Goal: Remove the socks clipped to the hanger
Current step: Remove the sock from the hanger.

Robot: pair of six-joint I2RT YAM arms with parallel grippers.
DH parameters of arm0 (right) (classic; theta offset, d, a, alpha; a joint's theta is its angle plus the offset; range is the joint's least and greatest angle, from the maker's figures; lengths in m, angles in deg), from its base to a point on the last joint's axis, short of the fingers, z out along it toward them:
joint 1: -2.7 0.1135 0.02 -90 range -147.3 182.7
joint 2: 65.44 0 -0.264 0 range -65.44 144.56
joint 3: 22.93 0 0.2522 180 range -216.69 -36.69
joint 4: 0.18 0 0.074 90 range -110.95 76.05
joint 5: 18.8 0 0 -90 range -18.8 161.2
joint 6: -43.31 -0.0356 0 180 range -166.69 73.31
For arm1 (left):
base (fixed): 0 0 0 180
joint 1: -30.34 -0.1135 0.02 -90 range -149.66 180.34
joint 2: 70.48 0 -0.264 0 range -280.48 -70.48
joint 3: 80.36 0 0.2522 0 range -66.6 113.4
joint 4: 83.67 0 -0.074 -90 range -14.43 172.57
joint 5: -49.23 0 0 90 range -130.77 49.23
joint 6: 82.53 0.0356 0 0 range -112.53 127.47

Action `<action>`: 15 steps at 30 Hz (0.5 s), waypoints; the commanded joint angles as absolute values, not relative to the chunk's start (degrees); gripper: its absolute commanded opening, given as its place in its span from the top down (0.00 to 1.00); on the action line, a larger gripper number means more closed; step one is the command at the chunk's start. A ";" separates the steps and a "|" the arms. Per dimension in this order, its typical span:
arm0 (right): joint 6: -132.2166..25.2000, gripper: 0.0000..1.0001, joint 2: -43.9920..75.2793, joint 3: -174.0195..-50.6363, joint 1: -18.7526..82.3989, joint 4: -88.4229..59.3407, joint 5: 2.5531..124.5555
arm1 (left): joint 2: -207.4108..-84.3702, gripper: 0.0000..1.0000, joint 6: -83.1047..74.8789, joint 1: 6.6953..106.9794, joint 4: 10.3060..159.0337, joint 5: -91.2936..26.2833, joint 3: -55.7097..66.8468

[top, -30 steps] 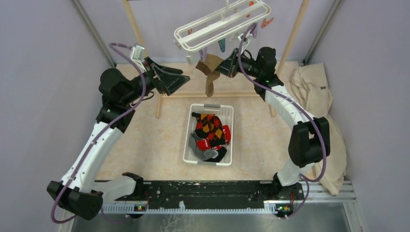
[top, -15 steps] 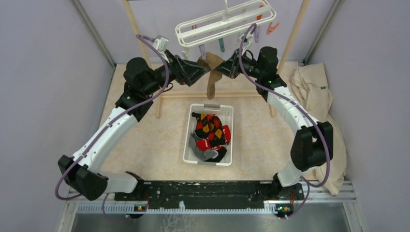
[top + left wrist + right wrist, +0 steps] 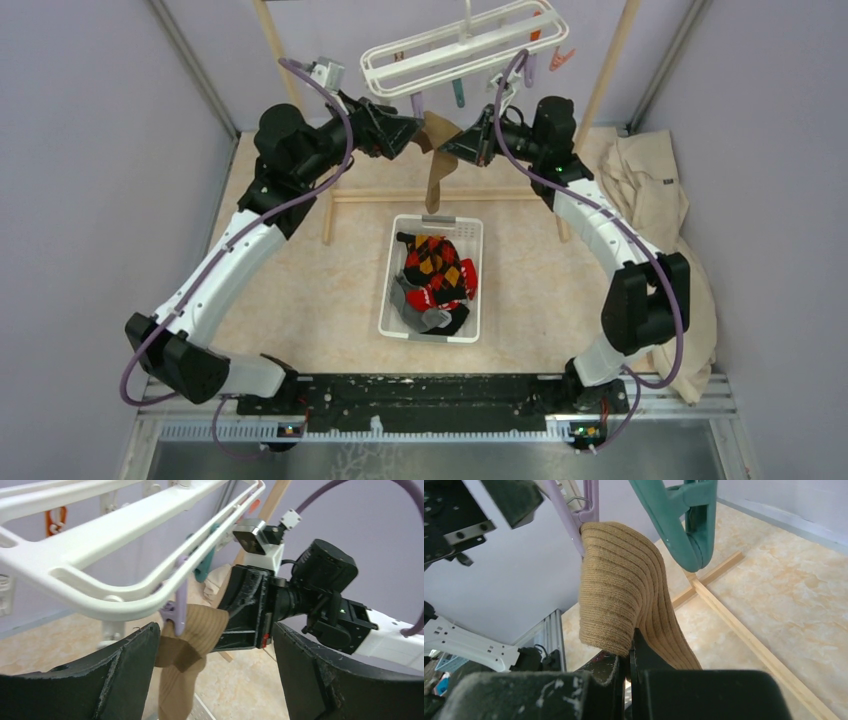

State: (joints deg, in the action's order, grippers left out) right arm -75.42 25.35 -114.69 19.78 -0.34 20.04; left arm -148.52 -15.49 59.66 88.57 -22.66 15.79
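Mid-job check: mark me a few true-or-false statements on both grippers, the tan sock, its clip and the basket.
1. The right gripper is shut on the tan ribbed sock. True.
2. The left gripper is clamped on the lilac plastic clip. False: its jaws stand open near the clip.
3. The tan sock hangs from the lilac clip on the white plastic hanger. True.
4. The white plastic basket is empty. False: it holds several socks, red patterned ones among them.
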 commanded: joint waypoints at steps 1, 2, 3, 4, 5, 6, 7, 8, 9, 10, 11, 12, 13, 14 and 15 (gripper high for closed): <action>-76.77 1.00 21.34 -116.13 19.48 3.24 16.17 | -149.10 0.11 -14.61 57.55 89.76 -22.58 15.22; -77.73 1.00 21.27 -115.97 19.48 4.17 15.67 | -149.19 0.11 -14.72 57.19 90.08 -22.38 14.96; -78.48 1.00 21.21 -115.77 19.48 5.05 15.29 | -149.33 0.11 -14.87 56.76 90.64 -22.02 14.59; -79.31 1.00 21.21 -115.57 19.48 6.06 14.85 | -149.39 0.11 -15.24 56.32 91.30 -21.59 14.33; -80.22 1.00 21.12 -115.39 19.47 7.00 14.44 | -149.66 0.11 -15.69 55.82 92.04 -21.00 14.07; -81.03 1.00 21.00 -115.17 19.48 8.06 14.12 | -149.92 0.11 -16.22 55.22 92.79 -20.30 13.96; -81.97 1.00 20.99 -114.94 19.48 9.12 13.82 | -150.23 0.11 -16.72 54.68 93.38 -19.55 13.96; -82.91 1.00 20.91 -114.77 19.48 10.36 13.48 | -150.59 0.11 -17.20 54.27 94.05 -18.80 13.98; -83.85 1.00 20.93 -114.48 19.51 11.48 13.17 | -150.89 0.11 -17.56 53.92 94.71 -18.19 14.03; -84.76 1.00 20.94 -114.27 19.49 12.47 12.86 | -151.21 0.11 -17.84 53.68 95.19 -17.73 14.04; -85.66 1.00 20.88 -114.04 19.48 13.64 12.50 | -151.58 0.11 -18.03 53.45 95.95 -17.17 14.20; -86.62 1.00 20.98 -113.85 19.48 14.85 12.09 | -151.98 0.11 -18.29 53.19 96.43 -16.66 14.36; -87.51 1.00 21.17 -113.75 19.48 15.99 11.90 | -152.44 0.11 -18.59 52.99 96.86 -16.05 14.60; -88.47 1.00 21.40 -113.58 19.48 17.06 11.56 | -152.89 0.11 -18.94 52.81 97.50 -15.40 14.81; -89.62 1.00 21.73 -113.57 19.48 18.29 11.13 | -153.21 0.11 -19.32 52.64 98.20 -14.40 14.93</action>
State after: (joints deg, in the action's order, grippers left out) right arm -84.65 24.08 -113.77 19.78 9.39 13.74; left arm -152.11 -17.50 53.32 93.33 -18.55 14.32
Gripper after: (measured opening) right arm 0.014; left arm 0.888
